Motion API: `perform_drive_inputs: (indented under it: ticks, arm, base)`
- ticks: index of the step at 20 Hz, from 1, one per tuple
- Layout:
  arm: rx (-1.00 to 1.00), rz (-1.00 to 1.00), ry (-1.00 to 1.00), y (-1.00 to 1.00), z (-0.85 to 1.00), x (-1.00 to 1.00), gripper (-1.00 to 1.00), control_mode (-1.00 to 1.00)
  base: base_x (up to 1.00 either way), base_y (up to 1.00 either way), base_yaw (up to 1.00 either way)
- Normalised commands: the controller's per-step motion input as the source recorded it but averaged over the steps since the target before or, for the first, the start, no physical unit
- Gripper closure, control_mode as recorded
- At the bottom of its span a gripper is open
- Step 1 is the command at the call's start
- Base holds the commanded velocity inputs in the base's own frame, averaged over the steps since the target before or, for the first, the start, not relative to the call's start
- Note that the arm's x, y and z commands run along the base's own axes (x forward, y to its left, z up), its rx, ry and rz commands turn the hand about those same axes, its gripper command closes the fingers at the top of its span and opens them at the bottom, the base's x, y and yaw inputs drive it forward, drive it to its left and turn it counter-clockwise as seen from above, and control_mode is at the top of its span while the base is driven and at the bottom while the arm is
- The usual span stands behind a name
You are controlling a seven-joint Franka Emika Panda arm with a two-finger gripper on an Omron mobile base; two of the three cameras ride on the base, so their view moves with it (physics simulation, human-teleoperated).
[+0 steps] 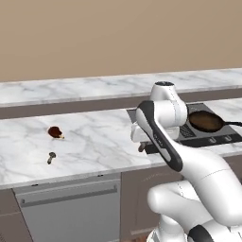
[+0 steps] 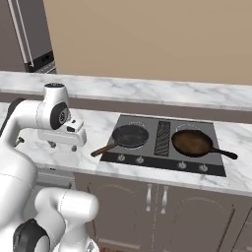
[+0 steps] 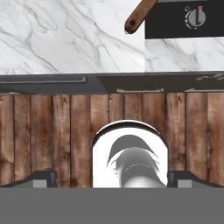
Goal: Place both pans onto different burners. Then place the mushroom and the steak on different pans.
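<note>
The black pan (image 2: 130,135) sits on the left front burner of the dark cooktop (image 2: 216,132), its brown wooden handle (image 2: 102,149) pointing out over the counter. The pan with the reddish-brown inside (image 2: 192,141) rests on the right burner and also appears at the right of the left base view (image 1: 206,121). The steak (image 1: 56,133) and the small mushroom (image 1: 51,157) lie on the marble counter far to the left. My gripper (image 2: 63,146) hangs open and empty above the counter's front edge, left of the wooden handle. The handle's end (image 3: 139,17) lies ahead of the open gripper (image 3: 111,180).
A marble counter (image 1: 94,142) runs left of the cooktop, with a raised marble ledge (image 1: 71,90) behind it. A dishwasher front (image 1: 71,208) and cabinet doors (image 2: 157,206) are below. A knob (image 3: 194,17) marks the cooktop's front corner. A fridge (image 2: 29,34) stands at the far left.
</note>
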Motion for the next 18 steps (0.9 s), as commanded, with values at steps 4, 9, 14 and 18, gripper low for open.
perform_drive_inputs:
  ticks: [4,9,14,18]
  arm:
    - [0.0,0.0,0.0,0.0,0.0,0.0,-1.0,1.0]
    - [0.0,0.0,0.0,0.0,0.0,0.0,-1.0,1.0]
    - [0.0,0.0,0.0,0.0,0.0,0.0,-1.0,1.0]
    - [0.0,0.0,0.0,0.0,0.0,0.0,-1.0,1.0]
  base:
    - [0.2,-0.26,0.0]
    - [0.27,-0.29,-0.06]
    - [0.34,-0.2,-0.01]
    - [0.58,-0.05,0.03]
